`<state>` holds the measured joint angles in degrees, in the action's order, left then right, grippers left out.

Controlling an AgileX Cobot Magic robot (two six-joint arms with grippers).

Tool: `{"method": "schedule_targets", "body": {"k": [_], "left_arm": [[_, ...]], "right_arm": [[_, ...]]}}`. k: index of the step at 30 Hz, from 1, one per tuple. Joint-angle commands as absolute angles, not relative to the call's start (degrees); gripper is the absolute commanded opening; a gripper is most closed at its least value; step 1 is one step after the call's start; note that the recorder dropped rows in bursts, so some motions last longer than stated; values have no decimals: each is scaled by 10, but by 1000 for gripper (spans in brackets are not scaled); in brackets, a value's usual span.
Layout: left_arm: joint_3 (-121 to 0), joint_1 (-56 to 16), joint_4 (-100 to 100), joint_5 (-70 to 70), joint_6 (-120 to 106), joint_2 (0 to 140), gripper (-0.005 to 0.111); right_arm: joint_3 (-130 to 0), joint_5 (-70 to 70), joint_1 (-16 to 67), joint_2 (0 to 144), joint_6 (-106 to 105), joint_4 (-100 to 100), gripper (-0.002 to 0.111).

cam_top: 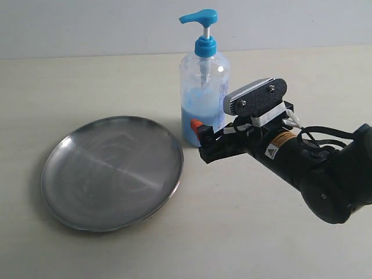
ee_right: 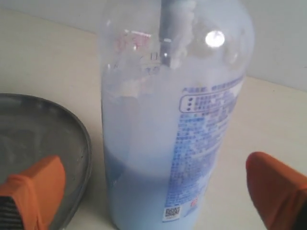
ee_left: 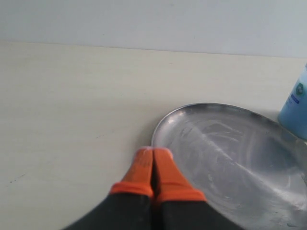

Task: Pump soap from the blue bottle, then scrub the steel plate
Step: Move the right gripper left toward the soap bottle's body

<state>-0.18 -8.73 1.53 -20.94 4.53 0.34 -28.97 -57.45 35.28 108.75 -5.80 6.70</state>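
Currently, 3 views cover the station.

1. Exterior view. The blue bottle (cam_top: 203,87) stands upright on the table (cam_top: 261,232), just beside the steel plate (cam_top: 110,171). Its spout (cam_top: 192,17) is turned toward the plate side, presumably so that pumped soap (cam_top: 196,111) lands on or near the steel. The plate surface shows no blob yet, so pumping is judged not yet done. The right claw (cam_top: 201,139) sits low, level with the bottle's liquid-filled lower body. Open table lies in front of the plate and beneath the arm.

2. Left wrist view. The left claw (ee_left: 153,155) is fully closed and holds nothing. It hovers high above the plate's rim (not in contact with the steel). Bare table extends wide on the side away from the plate, giving room to withdraw.

3. Right wrist view. The right claw (ee_right: 156,187) is spread wide and grips nothing. Its 2 orange fingers (ee_right: 38,184) flank the bottle, both clear of the plastic. This placement suggests a steadying grasp for pumping. A narrow strip of table separates bottle base from plate rim, and 1 finger hangs above that rim, so clearance is tightest there.
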Motion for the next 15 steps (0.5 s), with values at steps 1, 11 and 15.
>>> {"method": "schedule_targets", "body": {"k": [1, 11, 15], "left_arm": [[0, -86, 17, -204, 47, 0, 0], [0, -86, 17, -204, 47, 0, 0], [0, -86, 17, -204, 47, 0, 0]], "right_arm": [[-318, -557, 354, 1088, -48, 69, 105], [-381, -523, 354, 1088, -45, 121, 105], [-397, -522, 354, 1088, -44, 131, 105]]}}
